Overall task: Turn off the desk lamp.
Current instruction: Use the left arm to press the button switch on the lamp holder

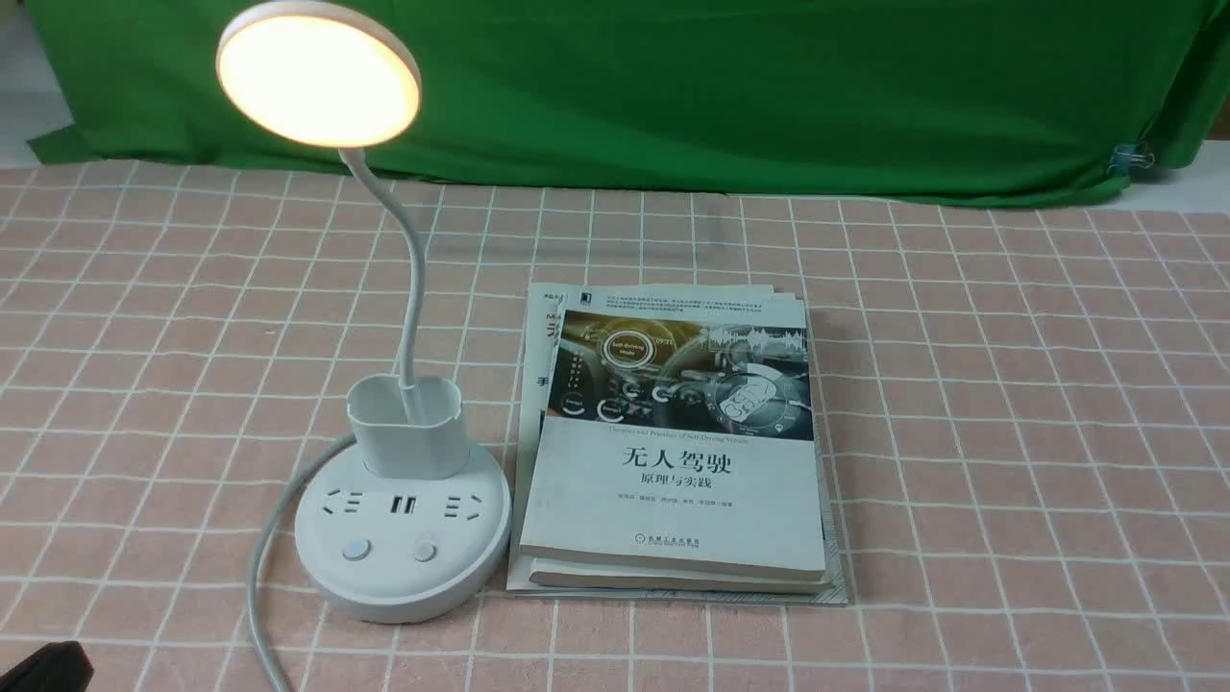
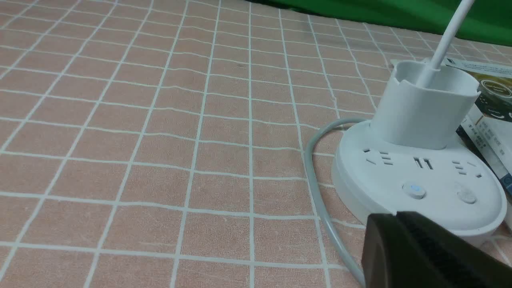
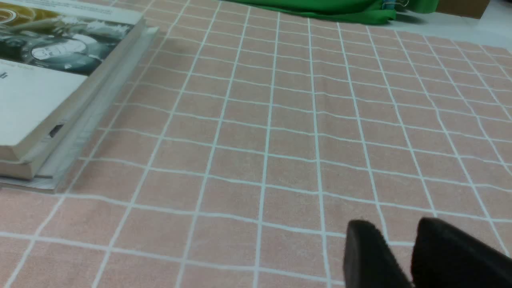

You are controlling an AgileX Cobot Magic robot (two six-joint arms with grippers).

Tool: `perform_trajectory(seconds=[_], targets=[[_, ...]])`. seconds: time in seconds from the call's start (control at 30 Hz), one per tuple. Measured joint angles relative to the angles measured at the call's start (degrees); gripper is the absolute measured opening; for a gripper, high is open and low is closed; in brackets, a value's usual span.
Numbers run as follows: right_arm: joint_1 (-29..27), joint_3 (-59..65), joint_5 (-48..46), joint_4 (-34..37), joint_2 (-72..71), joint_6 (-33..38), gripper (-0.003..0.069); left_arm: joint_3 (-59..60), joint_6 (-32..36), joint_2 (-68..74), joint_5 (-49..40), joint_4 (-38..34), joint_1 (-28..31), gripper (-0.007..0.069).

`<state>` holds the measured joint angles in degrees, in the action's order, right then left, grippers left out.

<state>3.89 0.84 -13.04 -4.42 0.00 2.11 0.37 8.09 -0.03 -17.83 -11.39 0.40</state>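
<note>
Green cloth (image 1: 769, 96) hangs behind a tabletop (image 1: 1009, 432) covered in a pinkish sheet with a pale grid, its lines slightly rippled. From the front, the desk lamp (image 1: 402, 538) stands on the robot's left side, its disc head (image 1: 319, 79) glowing warm, so the switching-off is still to be done. A stack of books (image 1: 673, 500) lies just beside the round base, flat and square-edged, covers facing up. The slim neck curves up out of an oval cup, and the two round buttons face the robot, which probably suits a press from above. A grey cord (image 1: 264, 567) loops around the base's left side.

In the left wrist view, the left end effector (image 2: 394, 224) has its dark, matte tips together, near the base and holding nothing visible; closed like that, it would likely serve as a blunt poker. One button (image 2: 414, 190) shows a bluish centre, the other (image 2: 466, 196) is plain white; which one governs the light I cannot tell. The plastic looks smooth and hard.

In the right wrist view, the right end effector (image 3: 390, 248) has its blurred black tips a little apart, with nothing between them, over the gridded sheet. It seems unneeded for this job.
</note>
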Motion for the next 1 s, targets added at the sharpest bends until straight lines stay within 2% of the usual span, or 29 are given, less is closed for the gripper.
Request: perform_trajectory(seconds=[0.7,0.8,1.0], targets=[[0.00,0.00,0.00,0.00,0.00,0.00,0.0240,0.00,0.06,0.00,0.43,-0.01,0.00,0.0003],[0.00,0.00,0.00,0.00,0.00,0.00,0.0240,0.00,-2.91,0.00,3.12,-4.69,0.00,0.0003],[0.00,0.00,0.00,0.00,0.00,0.00,0.0240,0.00,-8.09,0.00,10.61,-22.87,0.00,0.0003]])
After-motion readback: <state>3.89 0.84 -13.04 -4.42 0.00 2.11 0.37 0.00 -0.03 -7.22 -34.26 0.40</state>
